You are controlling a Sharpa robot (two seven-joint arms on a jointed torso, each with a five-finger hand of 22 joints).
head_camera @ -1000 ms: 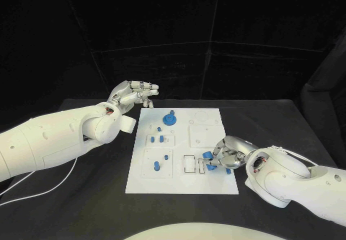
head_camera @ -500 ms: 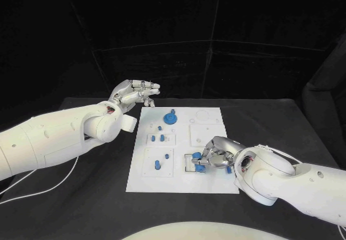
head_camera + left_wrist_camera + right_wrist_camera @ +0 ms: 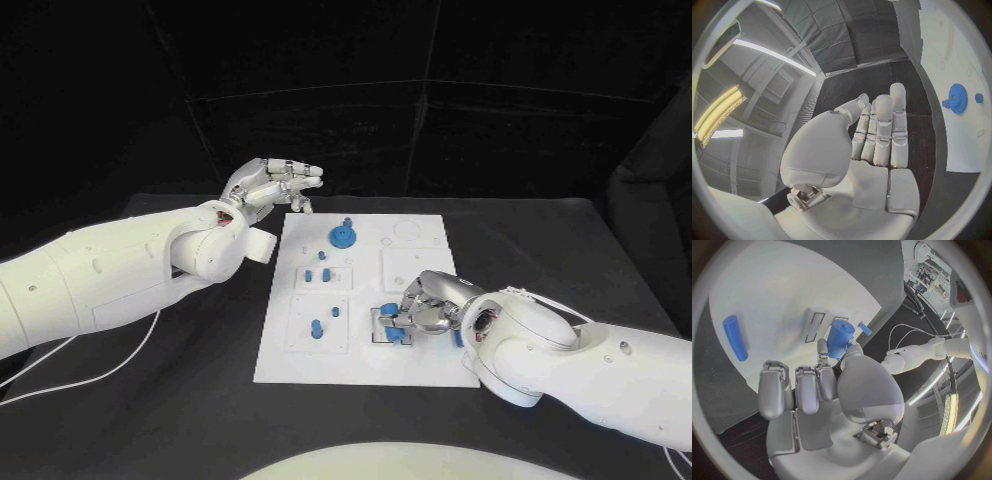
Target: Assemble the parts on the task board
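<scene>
**With the peg in the right hand, all turns on the slots beneath it**

While the right hand [image 3: 428,305] sits low over the task board [image 3: 361,370], at lower centre-right of the head view, it pinches a short blue cylinder [image 3: 840,338] between thumb and a finger; the other fingers [image 3: 772,388] lie side by side, loosely extended. In the right wrist view the cylinder lies across the fingertips, and the two narrow rectangular slots [image 3: 814,325] lie just beyond its tip. Whether it already touches the board, I cannot tell. My judgement: the coming move is a short lowering into a slot, and it depends on keeping the peg square to the opening.

The right hand is plainly nearer. The left hand [image 3: 268,184] hangs beyond the board's upper-left corner, holding nothing, fingers together and slightly curled.

Other things: a blue gear [image 3: 340,237] near the board's top edge; small blue pegs [image 3: 320,274] in the plates at mid-left; a loose blue bar [image 3: 735,338] lying flat, well apart from the slots. A small blue peg stands in the left plate, well clear of the held cylinder.
</scene>
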